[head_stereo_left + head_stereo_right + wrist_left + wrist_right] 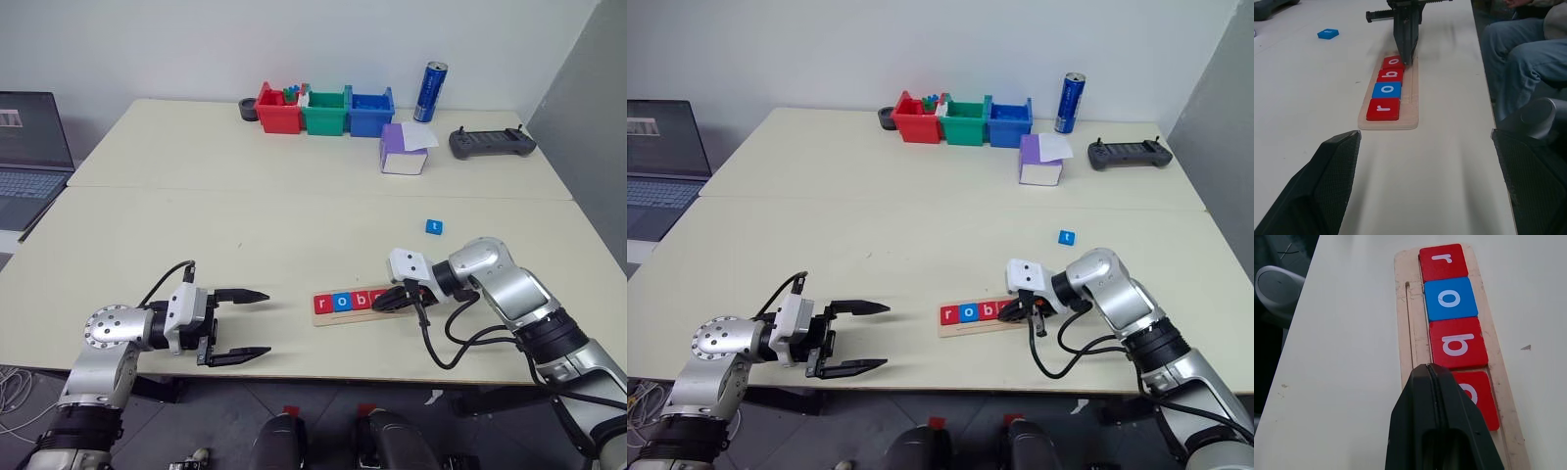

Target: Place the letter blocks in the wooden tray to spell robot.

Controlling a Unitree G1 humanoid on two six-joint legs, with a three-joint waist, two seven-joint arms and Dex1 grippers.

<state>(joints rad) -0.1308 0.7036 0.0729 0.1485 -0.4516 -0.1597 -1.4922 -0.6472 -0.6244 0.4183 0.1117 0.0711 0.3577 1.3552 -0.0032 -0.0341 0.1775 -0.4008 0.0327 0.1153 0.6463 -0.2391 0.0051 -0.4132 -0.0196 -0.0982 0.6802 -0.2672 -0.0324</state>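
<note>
Four letter blocks (1452, 323), r, o, b, o, are seated in the wooden tray (323, 318) at the surface's near edge. The blue t block (434, 227) lies at one o'clock from it. The right gripper (384, 301), fingers pressed together and empty, is lowered over the last o; the left gripper (240, 325), at nine o'clock, is spread wide, empty.

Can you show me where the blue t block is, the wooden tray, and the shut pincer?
blue t block (434, 227): left eye view, top face.
wooden tray (1411, 93): left wrist view, bare groove side.
right pincer (1406, 58): left wrist view, shut tips.

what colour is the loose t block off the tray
Blue, with a white letter; the t block shows best in the left eye view.
</note>
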